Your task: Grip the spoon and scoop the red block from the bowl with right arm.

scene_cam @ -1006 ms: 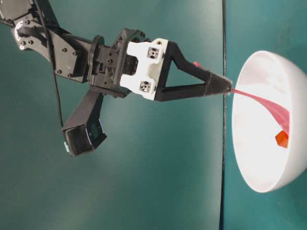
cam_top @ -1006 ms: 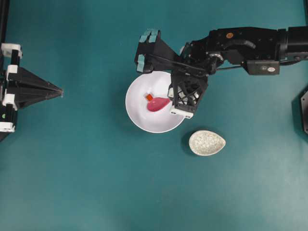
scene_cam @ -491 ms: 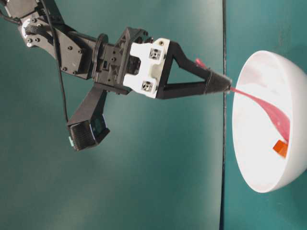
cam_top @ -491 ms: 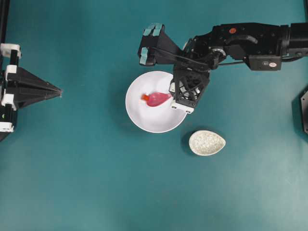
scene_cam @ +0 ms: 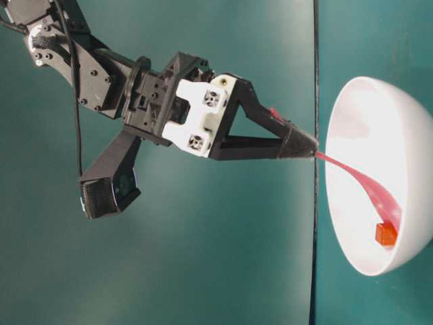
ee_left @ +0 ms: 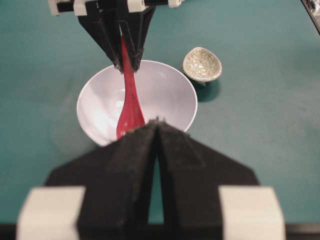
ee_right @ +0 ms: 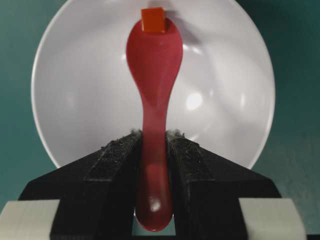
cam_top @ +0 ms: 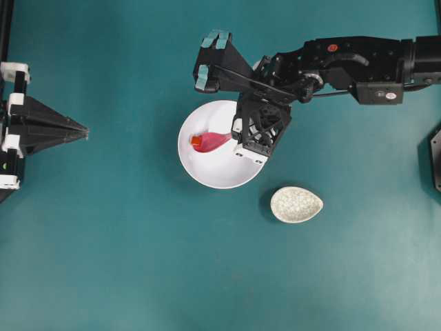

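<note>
Spoon has pushed red block across bowl.

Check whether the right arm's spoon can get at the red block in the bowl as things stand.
Probably yes: the right gripper holds the spoon, whose tip already meets the red block inside the bowl; nothing lies between.

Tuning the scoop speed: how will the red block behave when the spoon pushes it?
The red block looks tiny and light beside the spoon, so it likely skids rather than rolls on flat faces. The glossy bowl probably lets it slide ahead up the wall.
</note>
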Robot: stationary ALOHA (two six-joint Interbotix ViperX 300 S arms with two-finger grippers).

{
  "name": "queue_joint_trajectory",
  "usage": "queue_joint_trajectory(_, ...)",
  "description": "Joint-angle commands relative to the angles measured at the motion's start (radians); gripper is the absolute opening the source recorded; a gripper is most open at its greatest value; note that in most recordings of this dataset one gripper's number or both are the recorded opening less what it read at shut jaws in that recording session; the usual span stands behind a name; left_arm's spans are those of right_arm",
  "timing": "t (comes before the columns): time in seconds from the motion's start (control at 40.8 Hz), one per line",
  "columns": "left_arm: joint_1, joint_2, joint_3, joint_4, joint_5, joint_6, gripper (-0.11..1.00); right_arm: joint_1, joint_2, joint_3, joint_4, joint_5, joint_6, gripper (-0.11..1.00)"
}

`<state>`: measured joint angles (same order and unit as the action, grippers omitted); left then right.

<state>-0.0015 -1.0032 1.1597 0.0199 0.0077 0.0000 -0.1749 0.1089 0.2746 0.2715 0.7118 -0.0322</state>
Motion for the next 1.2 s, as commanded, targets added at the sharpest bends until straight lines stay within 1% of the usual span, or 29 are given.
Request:
queue_joint_trajectory(0.0, -0.002, 0.003, -0.028, 0.000, -0.005, 0.002, 0.00, -0.002, -0.037, -0.009, 0.003, -0.017, 0.003, 0.24)
queue_joint_trajectory(0.147, -0.002, 0.003, -0.028, 0.000, -0.003, 0.000, 0.00, 0.000, -0.063, 0.025, 0.003, -0.061, 0.003, 0.24)
queue_joint_trajectory(0.319, -0.003, 0.003, -0.029, 0.000, -0.005, -0.003, 0.00, 0.015, -0.132, 0.110, 0.005, -0.169, 0.011, 0.24)
queue_joint_trajectory(0.638, -0.002, 0.002, -0.028, 0.000, -0.005, -0.005, 0.00, 0.064, -0.319, 0.359, 0.005, -0.422, 0.060, 0.24)
queue_joint_trajectory(0.712, -0.002, 0.000, -0.028, 0.000, -0.005, -0.005, 0.00, 0.066, -0.359, 0.397, 0.005, -0.446, 0.069, 0.24)
queue_joint_trajectory(0.834, -0.002, 0.000, -0.028, 0.000, -0.005, -0.005, 0.00, 0.066, -0.399, 0.428, 0.005, -0.442, 0.094, 0.24)
queue_joint_trajectory(0.933, -0.003, 0.000, -0.028, 0.000, -0.005, -0.005, 0.00, 0.066, -0.400, 0.400, 0.005, -0.416, 0.130, 0.24)
queue_joint_trajectory(0.982, -0.002, 0.002, -0.028, 0.000, -0.005, -0.006, 0.00, 0.063, -0.391, 0.368, 0.003, -0.382, 0.153, 0.24)
queue_joint_trajectory(1.055, -0.003, 0.000, -0.028, 0.000, -0.005, -0.005, 0.00, 0.054, -0.365, 0.314, 0.002, -0.305, 0.184, 0.24)
queue_joint_trajectory(1.178, -0.003, 0.002, -0.028, 0.000, -0.005, -0.005, 0.00, 0.041, -0.272, 0.202, 0.000, -0.101, 0.207, 0.24)
